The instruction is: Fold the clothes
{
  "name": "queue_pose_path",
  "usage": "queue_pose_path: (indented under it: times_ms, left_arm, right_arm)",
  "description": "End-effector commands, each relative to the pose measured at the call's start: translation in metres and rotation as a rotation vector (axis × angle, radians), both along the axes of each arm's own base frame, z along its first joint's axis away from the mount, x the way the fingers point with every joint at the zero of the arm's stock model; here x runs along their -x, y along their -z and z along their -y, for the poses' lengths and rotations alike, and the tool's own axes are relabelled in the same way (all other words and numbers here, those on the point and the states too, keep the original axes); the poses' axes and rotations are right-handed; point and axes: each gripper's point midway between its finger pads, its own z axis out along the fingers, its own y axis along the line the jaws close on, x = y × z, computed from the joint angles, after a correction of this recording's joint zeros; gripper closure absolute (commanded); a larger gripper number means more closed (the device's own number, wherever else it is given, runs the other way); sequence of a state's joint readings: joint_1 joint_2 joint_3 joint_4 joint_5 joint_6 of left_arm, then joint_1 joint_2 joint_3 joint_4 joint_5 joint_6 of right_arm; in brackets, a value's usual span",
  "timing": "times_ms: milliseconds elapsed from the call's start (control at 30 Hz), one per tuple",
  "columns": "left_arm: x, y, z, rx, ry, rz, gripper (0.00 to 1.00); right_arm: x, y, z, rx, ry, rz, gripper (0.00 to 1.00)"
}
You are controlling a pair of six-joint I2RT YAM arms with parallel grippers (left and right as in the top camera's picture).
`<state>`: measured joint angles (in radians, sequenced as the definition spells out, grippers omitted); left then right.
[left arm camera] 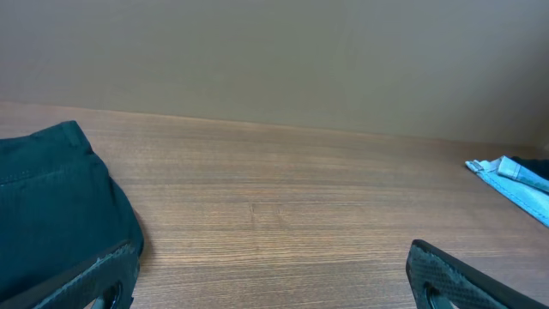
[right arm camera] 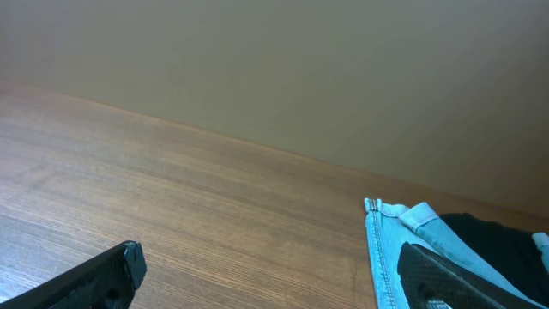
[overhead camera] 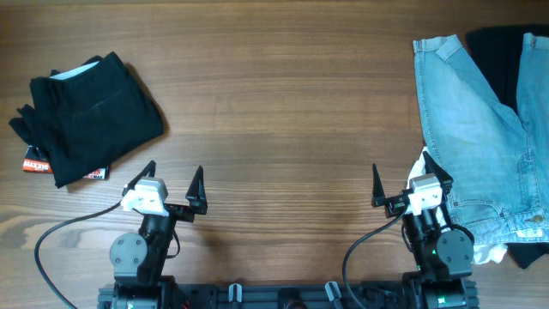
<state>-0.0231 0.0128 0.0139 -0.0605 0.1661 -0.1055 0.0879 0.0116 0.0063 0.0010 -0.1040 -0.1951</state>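
Shorts of pale blue faded denim (overhead camera: 472, 129) lie spread at the right edge.
Left gripper (overhead camera: 174, 169) and right gripper (overhead camera: 403, 169), bottom, both spread wide.

On the table (overhead camera: 274, 103), the folded garment (overhead camera: 90, 116) lay far left and the denim shorts (overhead camera: 467, 129) far right, touching another garment (overhead camera: 497, 51), with the left gripper (overhead camera: 174, 172) and right gripper (overhead camera: 403, 167) near the front edge, well apart.

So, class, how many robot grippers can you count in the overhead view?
2. The left gripper is bottom left, near the folded black garment; the right gripper is bottom right, beside the denim shorts. None seems hidden.
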Motion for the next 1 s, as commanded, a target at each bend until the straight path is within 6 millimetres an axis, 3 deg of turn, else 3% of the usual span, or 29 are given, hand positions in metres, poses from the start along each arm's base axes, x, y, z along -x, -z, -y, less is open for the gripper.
queue_pose_path:
  times_ms: [0, 967]
  left_arm:
    - [0.0001, 0.0024, 0.0004, -0.022, 0.008, 0.003, 0.0]
    - [0.0001, 0.0024, 0.0005, -0.022, 0.009, 0.003, 0.0]
  right_arm:
    - [0.0002, -0.0019, 0.0001, -0.013, -0.001, 0.006, 0.0]
    - [0.0002, -0.0019, 0.0001, -0.013, -0.002, 0.006, 0.0]
